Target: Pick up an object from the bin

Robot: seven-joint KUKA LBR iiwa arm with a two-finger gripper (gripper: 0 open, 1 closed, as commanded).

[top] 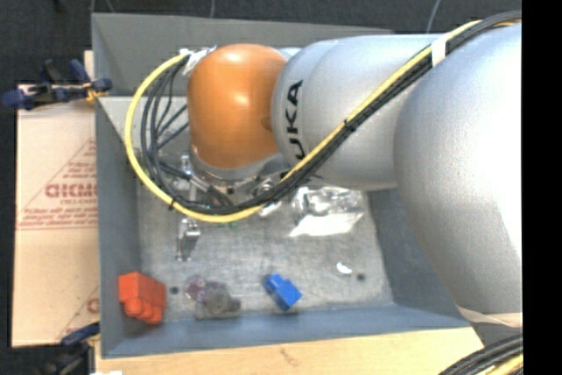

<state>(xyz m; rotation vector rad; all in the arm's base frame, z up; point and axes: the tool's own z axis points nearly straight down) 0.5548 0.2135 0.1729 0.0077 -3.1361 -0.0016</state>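
The pincer hangs low in the left half of the bin, under the arm's orange cover and its loop of cables. Whether it is apart or together I cannot tell, and nothing can be seen clamped in it. Directly beneath its tip the floor looks bare. The nearest thing is a grey-mauve lump, shapeless and soft-looking, lying just beyond the tip toward the bin's near wall and slightly to the arm's side. Next is an orange-red block, knobbed like a toy brick, in the corner on the side away from the arm. A little farther, on the arm's side along the same wall, lies a small blue block. Farthest are a crumpled clear wrapper and 1 white scrap, both well apart from the pincer, under the arm's forearm. I judge the step to be the approach, with no grasp made yet and no target fixed. The next move would call for a short shift toward the near wall to centre over the lump, then a straight descent. The wall beside it leaves little room.
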